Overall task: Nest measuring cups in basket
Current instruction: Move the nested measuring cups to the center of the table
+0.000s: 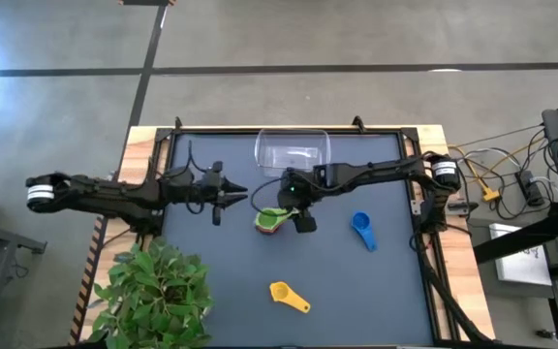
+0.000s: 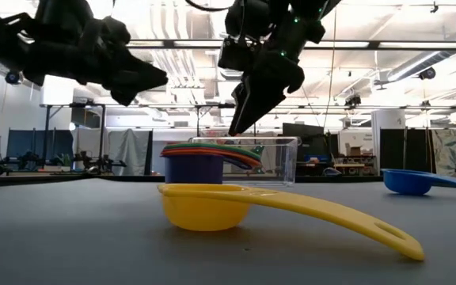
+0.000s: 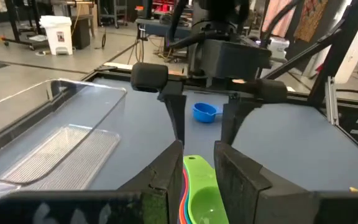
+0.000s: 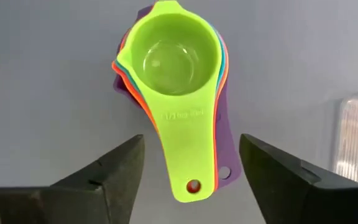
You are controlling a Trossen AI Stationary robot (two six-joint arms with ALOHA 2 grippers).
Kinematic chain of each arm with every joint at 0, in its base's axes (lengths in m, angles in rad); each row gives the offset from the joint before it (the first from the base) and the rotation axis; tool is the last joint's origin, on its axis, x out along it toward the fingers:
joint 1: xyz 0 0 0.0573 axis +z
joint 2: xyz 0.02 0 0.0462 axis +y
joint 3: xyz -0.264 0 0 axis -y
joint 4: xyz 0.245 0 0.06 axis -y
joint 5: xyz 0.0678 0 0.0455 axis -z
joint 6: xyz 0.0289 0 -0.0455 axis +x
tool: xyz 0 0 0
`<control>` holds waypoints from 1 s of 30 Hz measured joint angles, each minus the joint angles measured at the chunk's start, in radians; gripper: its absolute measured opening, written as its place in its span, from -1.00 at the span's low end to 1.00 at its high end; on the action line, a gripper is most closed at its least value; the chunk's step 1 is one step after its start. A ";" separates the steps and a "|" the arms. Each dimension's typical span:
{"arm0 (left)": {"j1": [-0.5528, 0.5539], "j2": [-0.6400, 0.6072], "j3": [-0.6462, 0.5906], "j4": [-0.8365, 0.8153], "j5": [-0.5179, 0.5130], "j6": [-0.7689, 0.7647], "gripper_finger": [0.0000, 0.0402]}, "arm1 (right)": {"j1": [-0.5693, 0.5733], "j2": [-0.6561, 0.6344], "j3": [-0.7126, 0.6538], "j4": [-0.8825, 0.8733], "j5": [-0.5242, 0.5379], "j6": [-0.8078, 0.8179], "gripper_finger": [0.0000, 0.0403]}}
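Observation:
A nested stack of measuring cups [image 1: 271, 219], green on top and purple at the bottom, rests on the dark table just in front of the clear basket [image 1: 292, 150], outside it. My right gripper [image 4: 191, 143] hangs open above the stack, one finger on each side of the green handle [image 4: 188, 155], clear of it; the low view shows its tips [image 2: 240, 119] above the stack [image 2: 212, 158]. My left gripper [image 3: 199, 165] floats left of the stack, slightly open, with nothing between its fingers. A blue cup [image 1: 361, 229] and a yellow cup [image 1: 289, 296] lie apart on the table.
A potted green plant [image 1: 153, 291] fills the table's near left corner. Cables and gear [image 1: 511, 184] lie beyond the right edge. The table has a raised black metal frame [image 1: 424, 136]. The blue cup lies right of the stack, the yellow one toward the near edge.

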 joint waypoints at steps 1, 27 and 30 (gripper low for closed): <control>0.000 -0.014 -0.011 -0.002 0.000 -0.003 -0.63 | -0.005 0.000 -0.001 -0.002 -0.004 -0.008 0.29; -0.003 0.042 -0.021 0.026 -0.001 -0.004 -0.63 | -0.013 0.111 -0.003 0.037 0.003 -0.024 0.43; -0.003 0.042 -0.021 0.027 -0.001 -0.004 -0.63 | -0.013 0.111 -0.002 0.056 0.003 -0.021 0.38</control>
